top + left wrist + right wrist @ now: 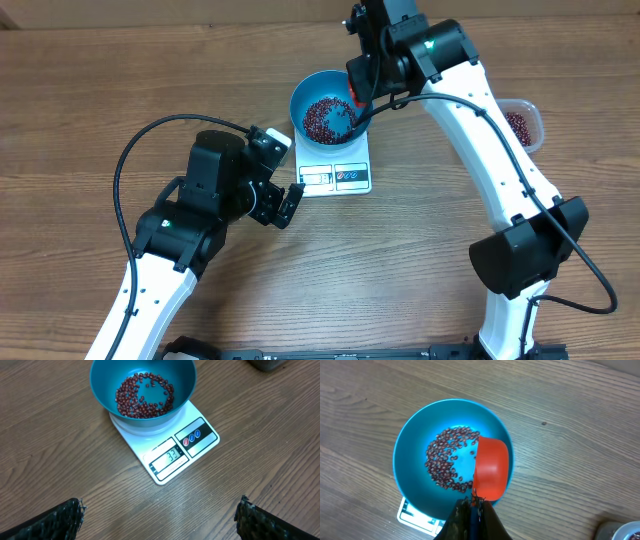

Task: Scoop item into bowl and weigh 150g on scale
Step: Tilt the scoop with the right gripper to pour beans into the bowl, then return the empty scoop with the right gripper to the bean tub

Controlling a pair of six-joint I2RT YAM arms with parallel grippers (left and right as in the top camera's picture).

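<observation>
While smooth red plastic scoop [491,472] hangs tipped over round bright blue plastic bowl [410,435], pouring step in hand. My right pincer [471,507] pinches scoop handle. In bowl, tiny oval dark red-brown beans [442,457] lie thin; bowl sits atop small flat white rectangular scale [145,442]. My left pincer [160,522] spread, empty. Next, likely: refill at clear plastic tub [522,122].

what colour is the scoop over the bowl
Orange-red scoop; clearest in the right wrist view.
</observation>
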